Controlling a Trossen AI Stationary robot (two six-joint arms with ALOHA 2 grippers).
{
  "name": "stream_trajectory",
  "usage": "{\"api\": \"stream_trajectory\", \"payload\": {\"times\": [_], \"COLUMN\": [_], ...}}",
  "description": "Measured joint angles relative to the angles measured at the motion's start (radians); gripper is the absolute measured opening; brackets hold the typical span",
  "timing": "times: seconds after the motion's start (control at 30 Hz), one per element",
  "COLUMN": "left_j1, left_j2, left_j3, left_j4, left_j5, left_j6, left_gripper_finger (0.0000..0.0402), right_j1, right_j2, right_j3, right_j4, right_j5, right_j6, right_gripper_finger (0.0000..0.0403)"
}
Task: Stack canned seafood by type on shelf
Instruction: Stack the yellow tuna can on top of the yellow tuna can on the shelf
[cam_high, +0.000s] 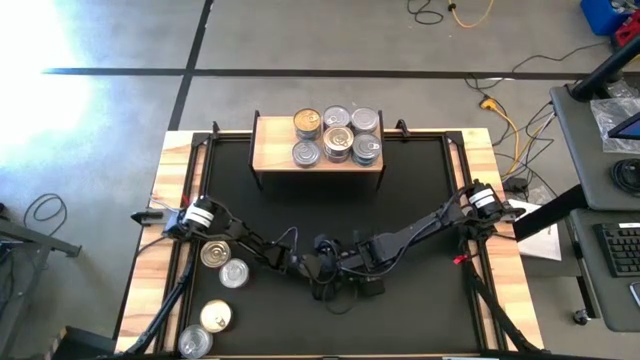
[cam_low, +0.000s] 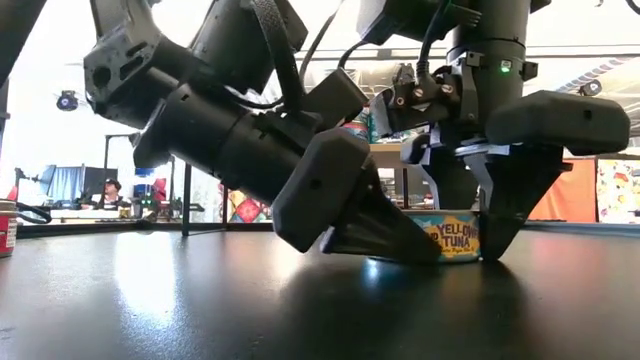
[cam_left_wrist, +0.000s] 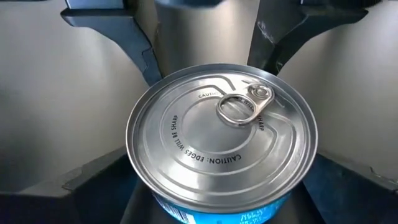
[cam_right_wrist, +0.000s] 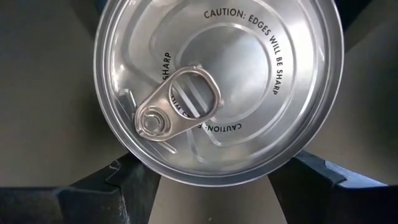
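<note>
- Tins in sight from above: ten, plus one more at the grippers, so I count eleven.
- The shelf stands at the far middle of the black table and carries six tins in two rows of three.
- Far row on the shelf: one gold lid and two silver lids.
- Near row on the shelf: silver, gold, silver.
- That makes four silver and two gold on the shelf, all packed on its right two-thirds, with the left end bare wood.
- Four loose tins lie on the table's near left, by the left arm: gold touching silver, then gold and silver closer to the edge.
- The eleventh tin, a yellowfin tuna can with a silver pull-tab lid, sits flat on the table at near centre, where both arms meet.
- The left gripper comes in low and slanted, spread wide either side of that can. One fingertip is against the can's side in the low view.
- The right gripper hangs straight down over the same can. I cannot tell whether it grips the can or stands clear of it.
- One person sits far back in the room, beyond the table.
</note>
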Motion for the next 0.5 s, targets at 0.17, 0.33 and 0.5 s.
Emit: {"api": "stream_trajectory", "payload": {"times": [0.17, 0.33, 0.5], "left_j1": [0.002, -0.004, -0.008], "left_j2": [0.078, 0.118, 0.108], "left_j3": [0.044, 0.097, 0.111], "left_j4": [0.106, 0.113, 0.082], "left_j5": [0.007, -0.001, -0.039], "left_j6": [-0.004, -0.035, -0.080], "left_gripper_finger": [0.0400, 0.0400, 0.0386], "right_j1": [0.003, 0.011, 0.024], "right_j2": [0.001, 0.001, -0.005], "right_j3": [0.001, 0.001, 0.002], "right_j4": [-0.049, -0.089, -0.094], "right_j5": [-0.026, -0.035, -0.028], "right_j6": [-0.007, -0.012, -0.037], "right_gripper_finger": [0.0271, 0.0266, 0.0272]}}
